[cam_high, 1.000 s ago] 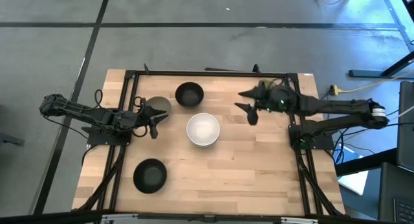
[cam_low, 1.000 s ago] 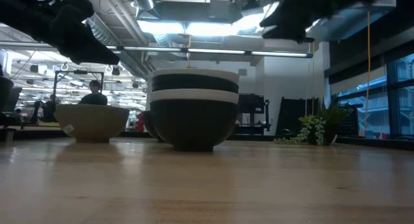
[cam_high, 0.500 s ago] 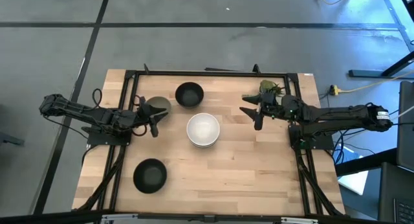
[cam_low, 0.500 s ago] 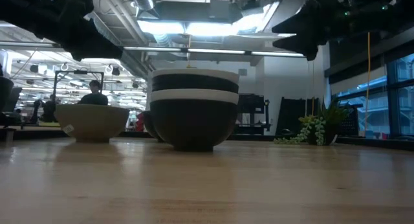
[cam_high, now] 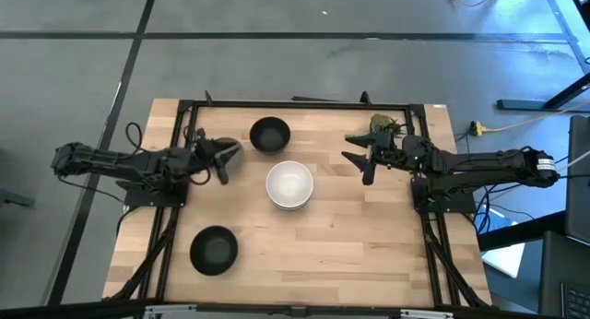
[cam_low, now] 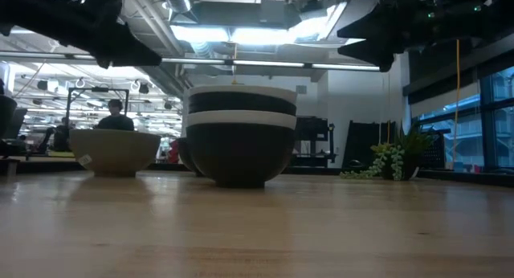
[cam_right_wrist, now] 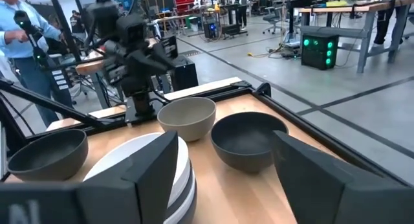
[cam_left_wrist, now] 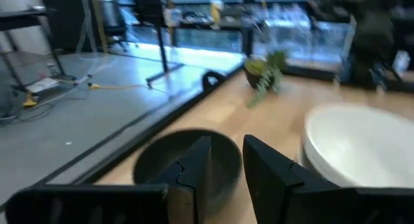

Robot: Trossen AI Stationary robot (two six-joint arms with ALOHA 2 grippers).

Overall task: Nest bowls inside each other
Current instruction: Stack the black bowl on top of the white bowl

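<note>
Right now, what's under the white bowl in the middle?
The top white bowl sits on a stack: black, white, black bands show. Whether more bowls hide inside cannot be seen.

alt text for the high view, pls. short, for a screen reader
Top-down view of a wooden table with a nested stack of bowls, white on top, at its centre. A black bowl sits behind it, another black bowl near the front left, and a grey-green bowl lies under the left gripper. The right gripper hovers open right of the stack.

left gripper (cam_high: 221,161) is hovering above the table's left side, fingers narrowly parted; right gripper (cam_high: 361,164) is hanging partly open opposite.
</note>
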